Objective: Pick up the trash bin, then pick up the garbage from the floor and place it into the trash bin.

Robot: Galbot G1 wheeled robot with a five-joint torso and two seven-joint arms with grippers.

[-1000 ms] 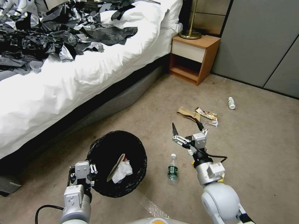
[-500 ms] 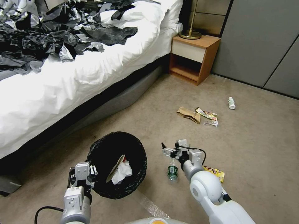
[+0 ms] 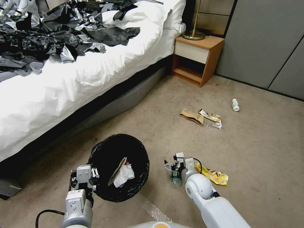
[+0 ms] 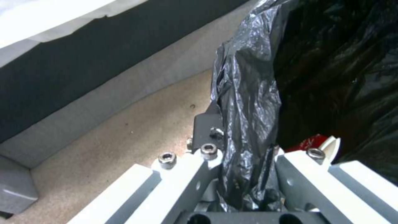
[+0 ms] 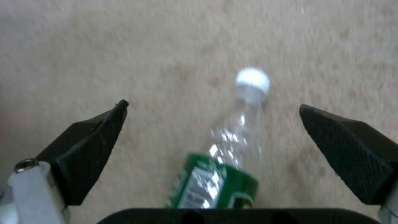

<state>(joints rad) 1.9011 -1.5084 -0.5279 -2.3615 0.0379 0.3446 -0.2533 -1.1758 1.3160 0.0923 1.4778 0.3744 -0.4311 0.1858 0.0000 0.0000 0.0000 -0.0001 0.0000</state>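
Bin: the trash bin (image 3: 118, 167) is round, lined with a crinkly black bag folded over its rim; it sits at the left, near the bed (image 3: 79, 69).
Left gripper: the left gripper (image 3: 85, 180) has its jaws pressed together on the bin's near rim. The left wrist view shows glossy, wrinkled bag film (image 4: 248, 102) pinched between the white finger links.
Inside the bin: crumpled white tissue (image 3: 125, 175) and a red scrap; the wrist view shows only a sliver of that red (image 4: 309, 143).
Bottle: the clear bottle (image 3: 174, 177) lies on its side on the carpet (image 3: 262, 152), just right of the bin. The right wrist view shows its white cap, ribbed clear body and green label (image 5: 213, 185).
Right gripper: the right gripper (image 3: 172, 166) hangs low over the bottle, jaws spread wide, black textured fingertips (image 5: 340, 137) either side and not touching it.
Other litter: yellow wrapper (image 3: 213, 175) beside the right arm; brown paper bag (image 3: 191, 116), colourful wrapper (image 3: 211, 117) and small white bottle (image 3: 235, 104) farther off.
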